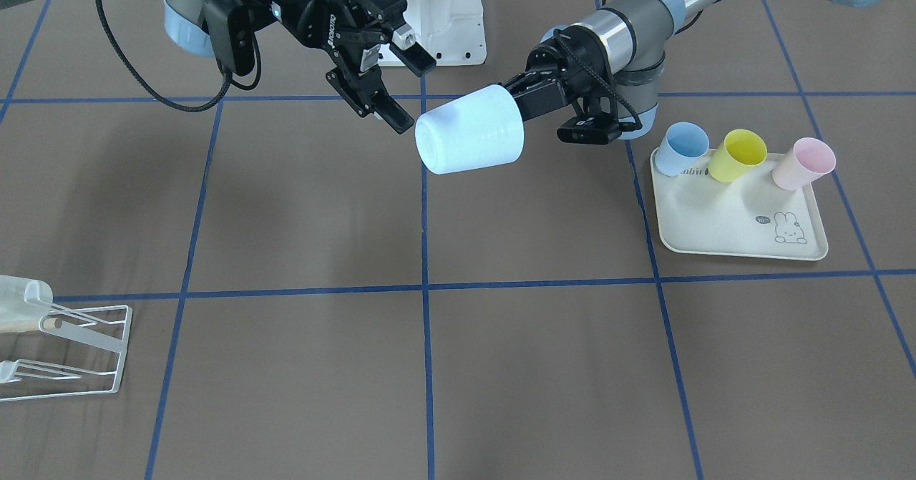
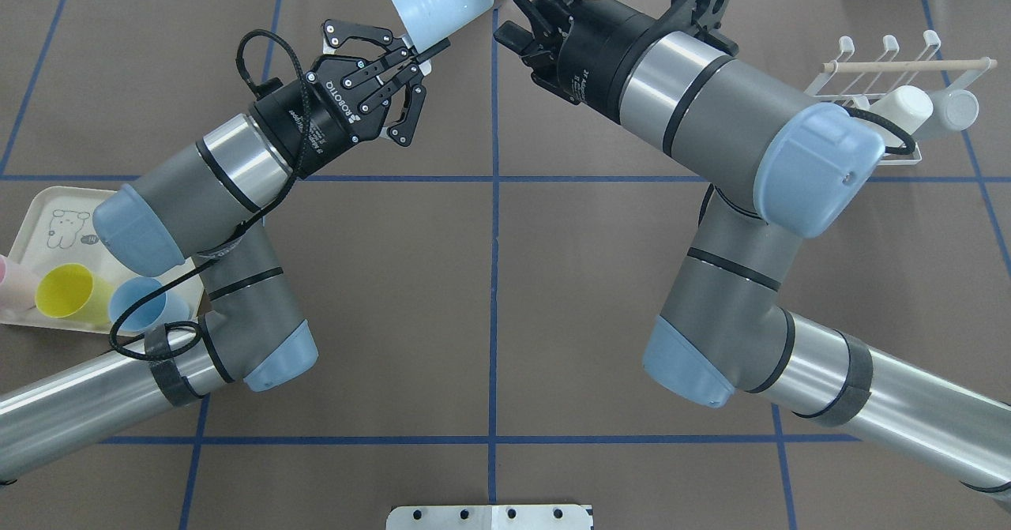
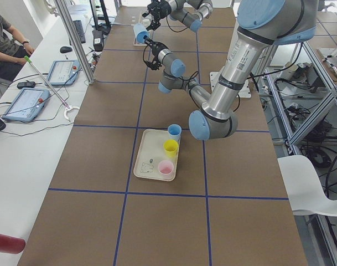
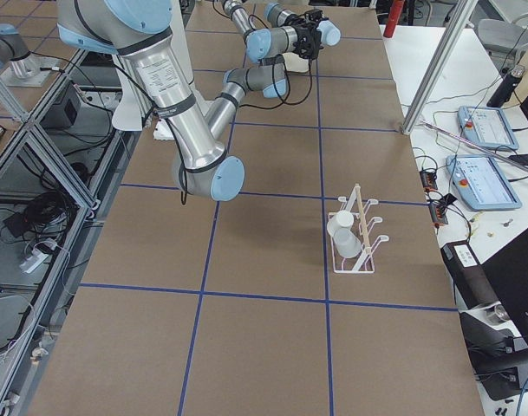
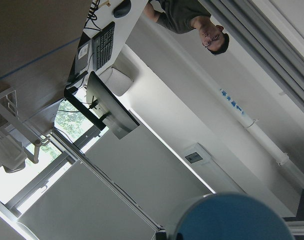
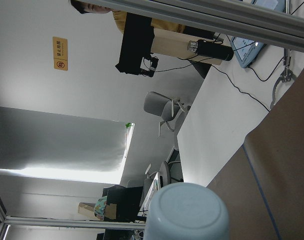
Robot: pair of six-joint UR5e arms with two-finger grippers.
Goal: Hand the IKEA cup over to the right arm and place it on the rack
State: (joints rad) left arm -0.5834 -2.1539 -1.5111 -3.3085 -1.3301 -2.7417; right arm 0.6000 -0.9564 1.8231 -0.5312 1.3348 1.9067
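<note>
One pale blue IKEA cup [image 1: 469,140] hangs in the air over the middle of the table, lying on its side. The left gripper [image 2: 421,50] is pinched on its rim, and the cup's closed base points away from that hand toward the right gripper [image 1: 413,92]. The right gripper's two fingers are spread wide just beside the base. Whether either finger touches the cup cannot be told. The right wrist view looks straight at the round base, and the left wrist view looks into the blue mouth.

"ROBOTIQ" is printed in white on the body of each gripper.

Well behind the left hand, out beside that arm's elbow, lies one cream tray [image 1: 715,215]. It carries three cups in a row: one blue cup [image 1: 682,147], one yellow cup [image 1: 737,154] and one pink cup [image 1: 803,163]. The tray has a rabbit drawing with a small speech bubble. A printed word is partly hidden by the blue cup, and only "obit" shows.

Well off to the outer side of the right hand stands one white wire rack [image 2: 889,43] with one wooden dowel [image 2: 908,65]. Two white cups [image 2: 908,106] lie on its prongs.
</note>
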